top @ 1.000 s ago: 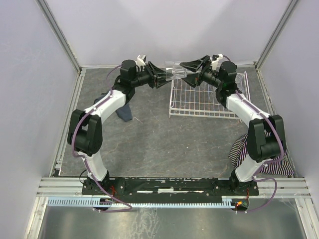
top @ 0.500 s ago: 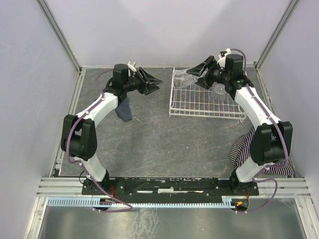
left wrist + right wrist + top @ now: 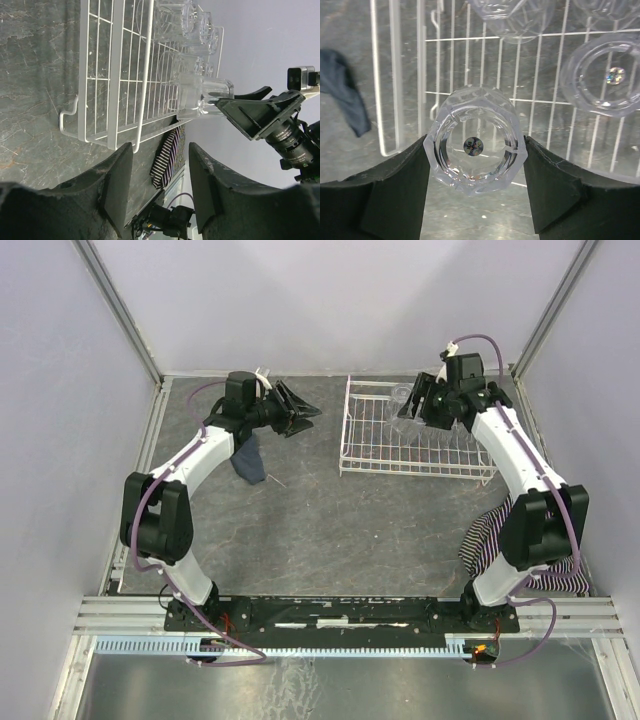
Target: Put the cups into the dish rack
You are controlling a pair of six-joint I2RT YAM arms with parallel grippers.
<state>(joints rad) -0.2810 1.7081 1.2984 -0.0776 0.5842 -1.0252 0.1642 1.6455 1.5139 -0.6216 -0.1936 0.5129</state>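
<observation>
My right gripper (image 3: 412, 406) is shut on a clear faceted cup (image 3: 475, 147) and holds it above the left part of the white wire dish rack (image 3: 400, 472). In the right wrist view the cup sits between both fingers (image 3: 395, 190), its mouth or base facing the camera, over the rack's wires (image 3: 395, 75). Other clear cups (image 3: 602, 75) stand in the rack. My left gripper (image 3: 300, 410) is open and empty, left of the rack. The left wrist view shows the rack (image 3: 125, 75), the held cup (image 3: 200, 95) and several cups (image 3: 175, 20) in the rack.
A dark blue cloth (image 3: 250, 462) lies on the grey table under the left arm. A striped cloth (image 3: 500, 540) lies by the right arm's base. Frame posts and walls close in the table's far corners.
The cup passed from the left gripper to the right one at mid-table. The right gripper carried it right, over the rack. The left gripper pulled back left, open.
</observation>
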